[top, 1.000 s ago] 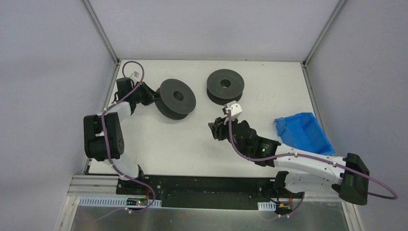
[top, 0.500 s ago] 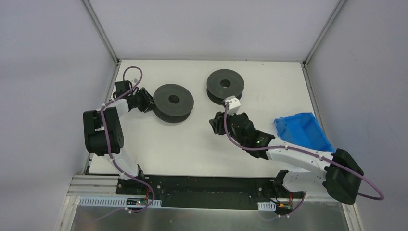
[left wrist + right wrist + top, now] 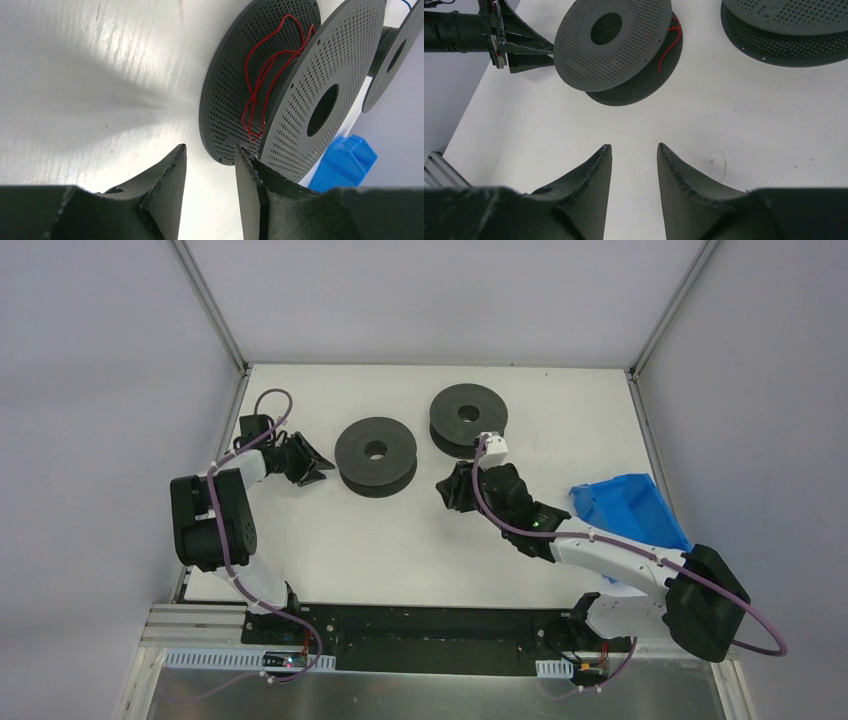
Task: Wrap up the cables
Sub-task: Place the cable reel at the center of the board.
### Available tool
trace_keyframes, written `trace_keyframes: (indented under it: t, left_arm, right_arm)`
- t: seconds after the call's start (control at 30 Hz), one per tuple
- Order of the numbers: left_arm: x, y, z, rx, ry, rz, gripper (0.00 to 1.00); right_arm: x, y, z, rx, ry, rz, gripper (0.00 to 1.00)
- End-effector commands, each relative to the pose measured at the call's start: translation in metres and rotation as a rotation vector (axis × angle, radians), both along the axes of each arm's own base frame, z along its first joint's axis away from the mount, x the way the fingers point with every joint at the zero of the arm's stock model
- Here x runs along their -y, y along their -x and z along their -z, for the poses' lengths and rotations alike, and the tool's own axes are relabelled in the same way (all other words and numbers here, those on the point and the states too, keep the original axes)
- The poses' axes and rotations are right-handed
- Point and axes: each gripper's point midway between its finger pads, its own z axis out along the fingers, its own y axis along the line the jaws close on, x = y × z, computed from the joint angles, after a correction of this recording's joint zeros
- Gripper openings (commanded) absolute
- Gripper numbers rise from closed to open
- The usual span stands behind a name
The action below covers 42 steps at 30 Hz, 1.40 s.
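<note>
The red cable (image 3: 265, 75) lies in loose, uneven loops in the groove of the near spool (image 3: 320, 75), between its two discs, at the upper right of the left wrist view. The left gripper (image 3: 210, 150) has its jaws apart with nothing between them, just beside the spool's lower disc. The right gripper (image 3: 634, 147) is likewise parted and empty, over bare table (image 3: 749, 125) near the same spool. The risk I see is the slack: a nudge to the spool could let the loops spring over the rim or snag on a finger, and so thin a wire may slip out of a pinch. Both spools are dark grey, round and rigid, dotted with small holes around a wide centre hole; the second spool (image 3: 468, 418) sits at upper centre. The table is white, smooth and faintly scuffed, and the blue bin (image 3: 630, 510) at the right looks like hard plastic.
</note>
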Motion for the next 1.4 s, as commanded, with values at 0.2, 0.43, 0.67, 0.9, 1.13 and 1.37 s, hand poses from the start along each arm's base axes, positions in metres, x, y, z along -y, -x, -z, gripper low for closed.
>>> trace_keyframes:
  t: [0.2,0.43,0.67,0.9,1.13,1.37]
  left_arm:
    - [-0.024,0.015,-0.025,0.011,-0.079,-0.103,0.38]
    - [-0.026,0.008,-0.071,0.146,-0.133,-0.099,0.36]
    - [0.014,0.001,-0.091,0.218,-0.074,0.025,0.35]
    - [0.058,-0.018,-0.105,0.265,-0.005,0.128,0.34]
    - [0.073,-0.025,-0.081,0.217,0.042,0.147,0.33]
    - [0.075,-0.022,-0.058,0.168,0.062,0.151,0.33]
  right_arm:
    - [0.003,-0.048,-0.016,-0.134,-0.187,0.079,0.39]
    - [-0.014,-0.108,0.001,-0.304,-0.284,0.129,0.24]
    - [-0.046,-0.155,0.034,-0.349,-0.432,0.242,0.24]
    - [-0.053,-0.179,0.064,-0.384,-0.466,0.366,0.28]
    - [-0.062,-0.180,0.093,-0.437,-0.526,0.387,0.30]
    - [-0.076,-0.176,0.102,-0.472,-0.548,0.356,0.30]
